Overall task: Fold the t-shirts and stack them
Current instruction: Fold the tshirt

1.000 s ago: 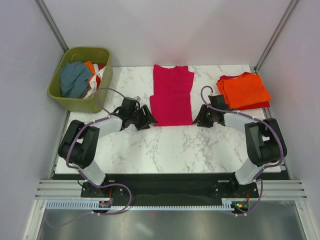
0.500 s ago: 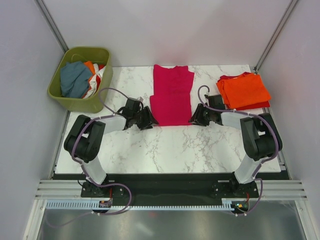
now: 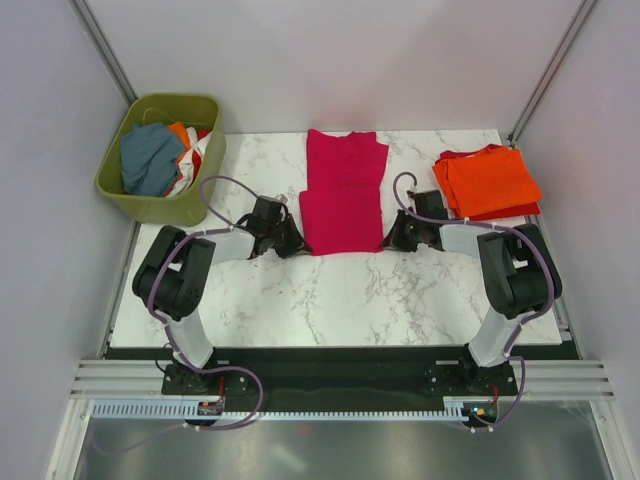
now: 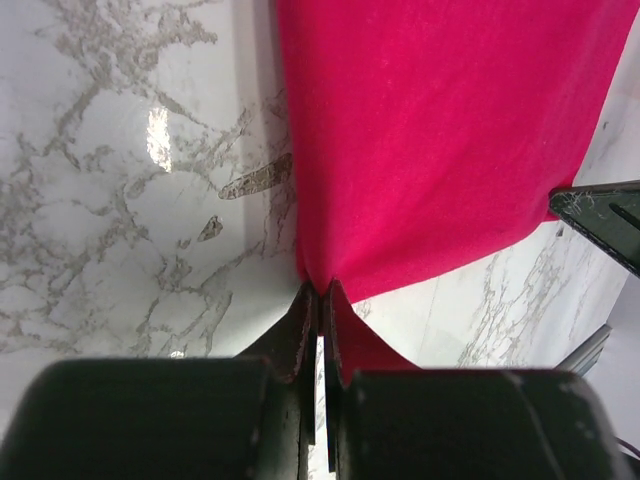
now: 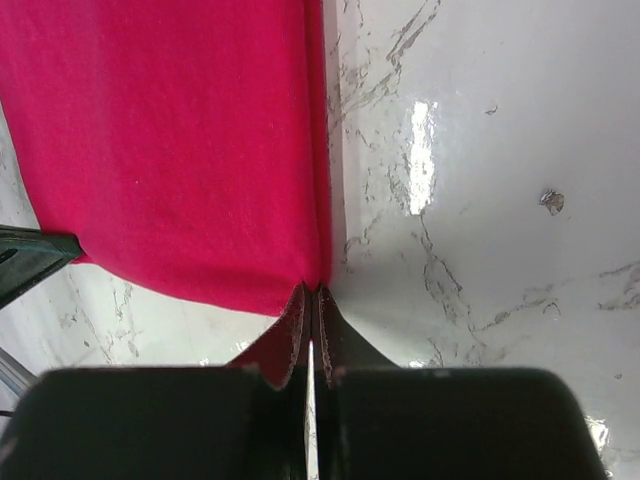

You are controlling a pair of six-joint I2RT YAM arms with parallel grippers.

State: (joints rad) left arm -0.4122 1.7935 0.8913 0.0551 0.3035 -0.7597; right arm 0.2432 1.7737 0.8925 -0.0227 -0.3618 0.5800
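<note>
**Pink shirt half folded, two already stacked**

The magenta shirt lies lengthwise in the middle of the counter, collar end away from the arms. It is already narrowed to a long strip, so the side folds look done to me.

The left claw is pinched shut on the shirt's near left corner. The right claw is pinched shut on the near right corner, and both sit low against the marble.

I'd say what is left for this shirt is the end-to-end fold, bringing the hem up toward the collar, and then a move onto the pile.

That pile sits at the far right: a folded orange shirt on top of a red shirt whose edge peeks out beneath.

The green basket at far left holds more cloth, including a blue-grey piece, so the job looks well short of finished.
</note>
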